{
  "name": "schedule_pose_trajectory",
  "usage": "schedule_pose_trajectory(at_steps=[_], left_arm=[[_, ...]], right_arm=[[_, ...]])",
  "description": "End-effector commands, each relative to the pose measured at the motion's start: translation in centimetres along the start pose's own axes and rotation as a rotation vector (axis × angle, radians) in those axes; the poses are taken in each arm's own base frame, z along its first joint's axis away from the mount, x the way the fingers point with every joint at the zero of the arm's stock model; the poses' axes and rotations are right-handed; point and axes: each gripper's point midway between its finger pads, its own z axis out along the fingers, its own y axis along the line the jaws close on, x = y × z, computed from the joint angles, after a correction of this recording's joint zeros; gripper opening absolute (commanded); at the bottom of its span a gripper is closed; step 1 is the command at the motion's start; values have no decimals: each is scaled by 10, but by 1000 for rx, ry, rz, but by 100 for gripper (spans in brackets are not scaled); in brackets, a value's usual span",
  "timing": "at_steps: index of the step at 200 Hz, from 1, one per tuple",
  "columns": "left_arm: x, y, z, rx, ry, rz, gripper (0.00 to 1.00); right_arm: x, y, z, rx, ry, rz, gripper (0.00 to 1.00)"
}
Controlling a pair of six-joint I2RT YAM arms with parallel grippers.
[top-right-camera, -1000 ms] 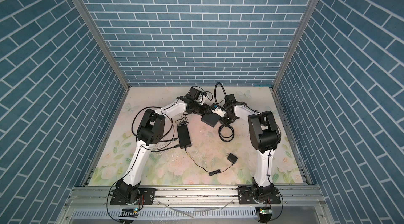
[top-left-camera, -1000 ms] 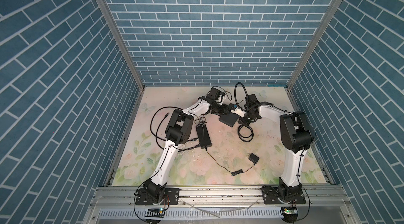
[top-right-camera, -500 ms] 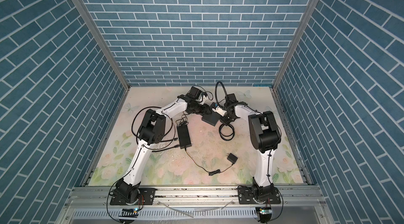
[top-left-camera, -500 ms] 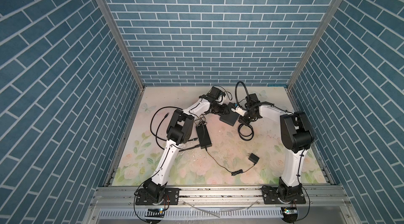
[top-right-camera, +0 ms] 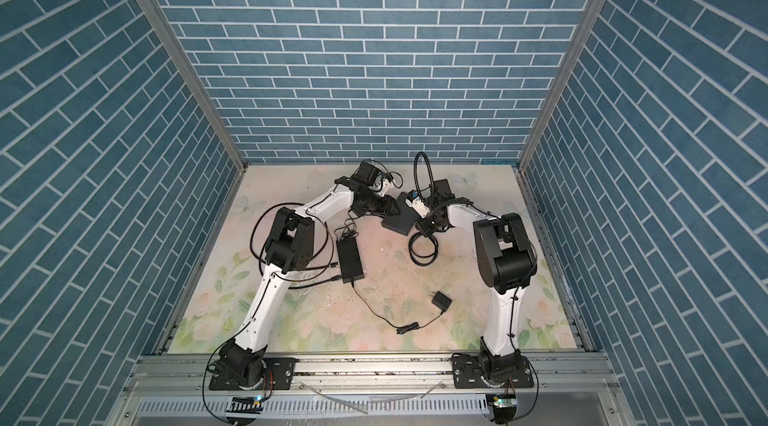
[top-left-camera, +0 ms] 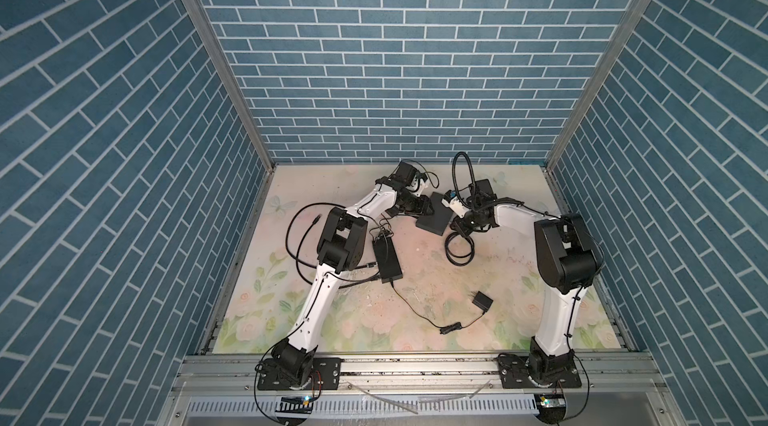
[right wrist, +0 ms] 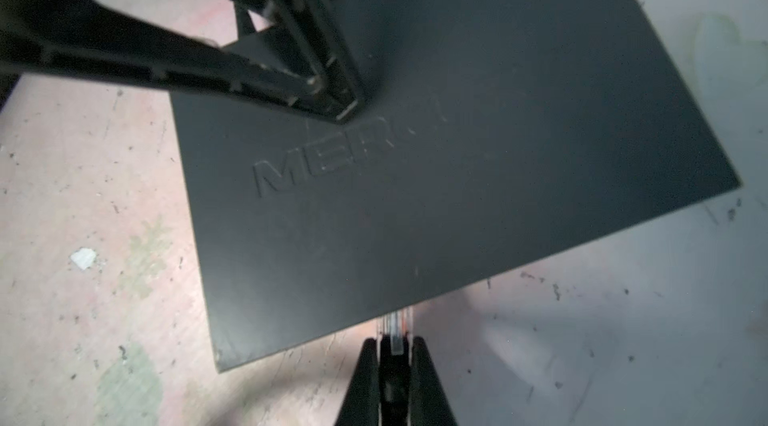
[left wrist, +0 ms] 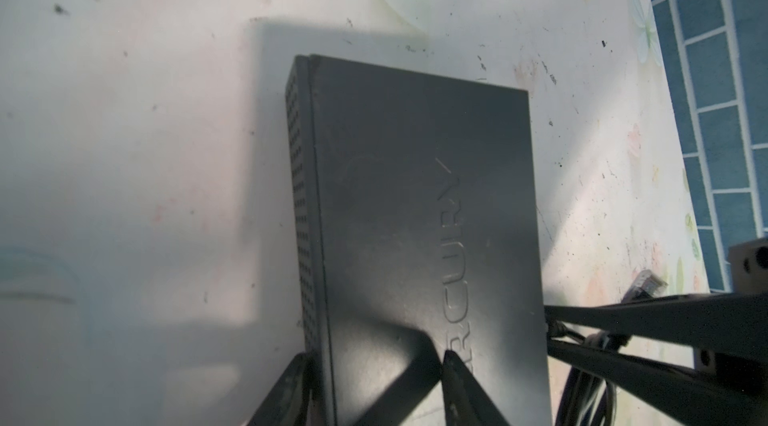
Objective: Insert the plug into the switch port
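Boxed in on three sides by blue brick-patterned walls [top-left-camera: 407, 70], with metal corner posts [top-left-camera: 223, 70] at the joins. Floored with a pale floral surface [top-left-camera: 419, 278], scuffed and speckled with dark marks.

At the left, a loose black cable loop [top-left-camera: 291, 232] beside the left arm [top-left-camera: 340, 245], then a long black power brick [top-left-camera: 387, 253] lying flat.

Toward the back middle, the left gripper [left wrist: 376, 361] at a middling spread, clamped across a corner of the black switch [top-left-camera: 434, 218]: one finger on the lettered top face, the other by the vented side.

Just right of the switch, the right gripper [right wrist: 394, 340] nearly closed, pinching the clear plug [right wrist: 398, 326], tip right at the switch's edge. Port hidden, so seating impossible to judge.

Nearer the front, a black cable coil [top-left-camera: 459, 249], then a small black adapter [top-left-camera: 482, 302].
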Motion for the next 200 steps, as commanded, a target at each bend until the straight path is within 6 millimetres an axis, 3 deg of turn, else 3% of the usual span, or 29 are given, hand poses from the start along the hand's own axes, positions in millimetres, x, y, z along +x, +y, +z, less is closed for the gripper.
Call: schedule_pose_trajectory(at_steps=[1, 59, 115, 166, 200], left_arm=[[37, -47, 28, 169, 138, 68, 51], [40, -66, 32, 248, 150, 71, 49], [45, -52, 31, 167, 159, 9, 48], [44, -58, 30, 176, 166, 9, 46], [54, -65, 34, 198, 196, 38, 46]], right_arm=[[-71, 52, -17, -125, -256, -216, 0], [-81, 29, -8, -15, -271, -136, 0], [-70, 4, -5, 117, -236, 19, 0], [-71, -2, 4, 145, -291, 133, 0], [-80, 11, 7, 110, -344, 99, 0]])
